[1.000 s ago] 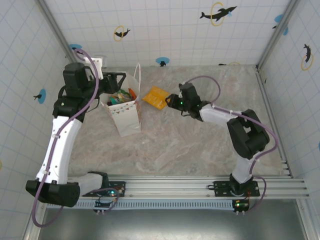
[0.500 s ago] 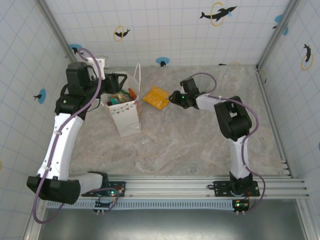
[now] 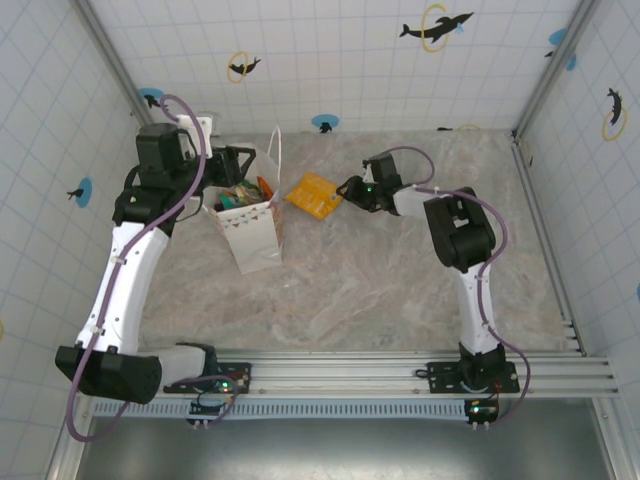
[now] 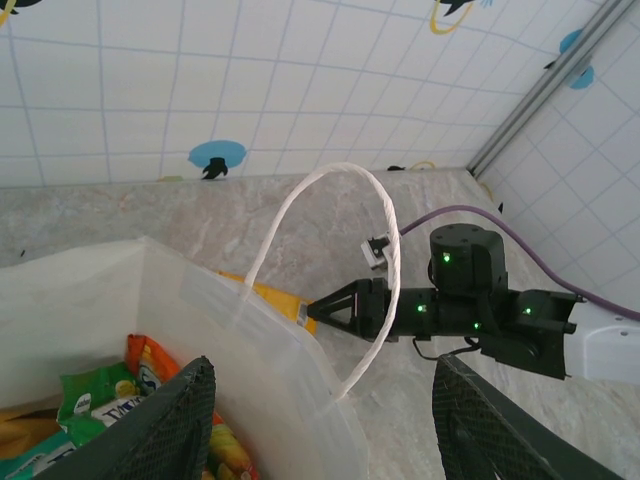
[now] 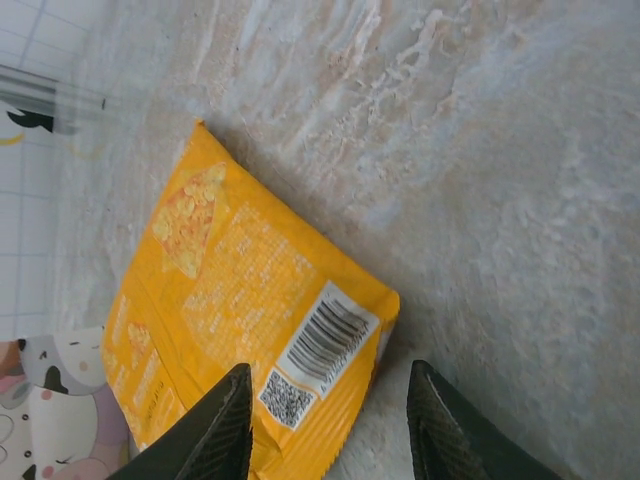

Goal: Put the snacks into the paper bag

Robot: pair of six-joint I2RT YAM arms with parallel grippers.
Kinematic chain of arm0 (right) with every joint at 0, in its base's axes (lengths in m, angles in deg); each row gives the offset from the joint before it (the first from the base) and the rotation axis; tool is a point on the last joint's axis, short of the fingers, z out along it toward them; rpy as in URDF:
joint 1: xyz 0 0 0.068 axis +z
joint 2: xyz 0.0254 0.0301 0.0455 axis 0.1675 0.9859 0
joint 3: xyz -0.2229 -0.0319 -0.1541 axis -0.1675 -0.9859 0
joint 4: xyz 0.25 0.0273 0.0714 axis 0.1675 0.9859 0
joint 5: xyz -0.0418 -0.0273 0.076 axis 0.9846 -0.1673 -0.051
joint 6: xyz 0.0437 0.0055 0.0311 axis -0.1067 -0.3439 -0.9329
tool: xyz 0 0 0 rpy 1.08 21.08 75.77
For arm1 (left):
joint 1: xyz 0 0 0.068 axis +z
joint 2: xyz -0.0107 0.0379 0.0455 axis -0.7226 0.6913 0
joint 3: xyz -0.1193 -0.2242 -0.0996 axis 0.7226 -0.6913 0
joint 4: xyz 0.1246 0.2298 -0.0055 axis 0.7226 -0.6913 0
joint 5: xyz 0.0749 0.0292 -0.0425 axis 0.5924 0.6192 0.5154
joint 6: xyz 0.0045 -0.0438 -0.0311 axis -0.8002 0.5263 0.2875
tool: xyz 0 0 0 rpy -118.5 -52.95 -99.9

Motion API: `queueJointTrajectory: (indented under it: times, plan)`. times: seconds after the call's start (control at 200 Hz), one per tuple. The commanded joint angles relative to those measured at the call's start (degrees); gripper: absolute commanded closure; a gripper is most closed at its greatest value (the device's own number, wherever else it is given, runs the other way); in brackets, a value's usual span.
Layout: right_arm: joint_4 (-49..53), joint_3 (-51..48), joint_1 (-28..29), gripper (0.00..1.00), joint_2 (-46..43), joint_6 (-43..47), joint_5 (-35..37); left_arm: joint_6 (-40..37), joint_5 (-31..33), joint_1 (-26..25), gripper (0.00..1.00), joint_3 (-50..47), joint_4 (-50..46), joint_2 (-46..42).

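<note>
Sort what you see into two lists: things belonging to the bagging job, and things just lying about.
Job: paper bag; yellow packet on the table; packets inside the bag.
Just there: dolphin stickers; purple cable.

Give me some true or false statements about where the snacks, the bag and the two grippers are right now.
1. The orange-yellow packet lies on the table, outside the paper bag. True.
2. The paper bag is empty. False: green and orange packets lie inside it.
3. The right gripper is open, its fingers on either side of the orange-yellow packet's barcode corner. True.
4. The paper bag lies on its side. False: it stands upright, mouth open.
5. The left gripper is clamped on the orange-yellow packet. False: it is open at the bag's rim.
</note>
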Motion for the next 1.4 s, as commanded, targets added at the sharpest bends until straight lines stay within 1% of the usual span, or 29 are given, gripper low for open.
queueJointTrajectory:
  times: [0.0, 0.13, 0.22, 0.255, 0.285, 0.355, 0.395, 0.515, 0.635, 0.646, 0.721, 0.921, 0.986, 0.996, 1.031, 1.101, 1.126, 1.241, 1.396]
  plan:
    - [-2.84, 1.86, -0.44, 0.57, 3.93, -2.00, -1.62, 0.08, 0.69, 0.29, 0.41, 2.02, 0.07, 0.57]
    - [-5.08, 2.61, -0.71, 0.57, 5.98, -3.56, -3.02, 0.04, 1.08, 0.20, 0.41, 1.85, 0.00, 0.99]
    - [-5.63, 3.01, -0.72, 0.61, 7.00, -3.98, -3.55, 0.13, 1.28, 0.29, 0.41, 1.80, -0.04, 1.38]
    - [-5.67, 3.20, -0.72, 0.64, 7.23, -4.05, -3.65, 0.33, 1.18, 0.27, 0.41, 1.92, -0.02, 1.49]
    - [-5.71, 3.23, -0.71, 0.70, 7.33, -4.00, -3.58, 0.37, 1.21, 0.26, 0.41, 2.10, -0.02, 1.57]
    - [-5.63, 3.23, -0.72, 0.79, 7.21, -3.61, -3.34, 0.53, 1.26, 0.26, 0.41, 2.41, -0.06, 1.90]
    - [-5.47, 3.03, -0.72, 0.86, 6.79, -3.10, -3.17, 0.60, 1.32, 0.30, 0.41, 2.63, -0.02, 1.97]
    - [-5.34, 1.68, -0.80, 1.00, 4.15, -1.24, -2.62, 0.73, 1.21, 0.27, 0.41, 2.99, -0.14, 2.26]
    - [-5.67, -1.12, -1.07, 1.00, 0.39, 0.46, -2.07, 0.86, 0.97, 0.26, 0.42, 3.30, 0.01, 2.49]
    - [-5.63, -1.53, -1.07, 1.00, -1.47, 0.67, -2.07, 0.84, 0.89, 0.28, 0.43, 3.29, 0.04, 2.43]
    - [-5.33, -3.91, -0.91, 1.00, -5.37, 2.32, -1.59, -0.37, -0.73, 0.27, 0.43, 2.87, 0.87, 2.04]
    - [0.25, -10.44, -0.02, 1.00, -17.01, 11.22, -0.20, -2.13, -4.66, 0.12, 0.44, -0.35, 5.28, -0.21]
    - [2.22, -12.60, 0.68, 1.00, -21.10, 15.35, 0.56, -2.73, -6.08, -0.06, 0.44, -0.74, 5.98, -0.55]
    - [2.62, -12.90, 0.84, 1.00, -21.62, 16.06, 2.04, -2.89, -6.21, -0.11, 0.44, -0.82, 6.03, -0.64]
    - [4.02, -13.82, 1.23, 1.00, -23.81, 18.98, 3.47, -3.62, -6.64, -0.38, 0.44, -1.08, 6.34, -0.81]
    - [5.93, -15.22, 2.20, 1.00, -27.79, 24.38, 4.48, -5.87, -8.20, -1.09, 0.44, -1.97, 6.69, -1.36]
    - [8.12, -15.75, 2.45, 1.00, -29.18, 26.28, 4.64, -6.79, -8.67, -1.48, 0.44, -2.21, 6.70, -1.45]
    - [12.42, -17.23, 3.82, 1.00, -35.36, 35.76, 3.93, -10.94, -9.47, -3.94, 0.43, -1.35, 4.61, -1.16]
    - [21.80, -16.73, 4.56, 1.00, -43.11, 49.60, 1.55, -17.79, -9.84, -8.56, 0.41, 1.99, -0.90, 0.38]
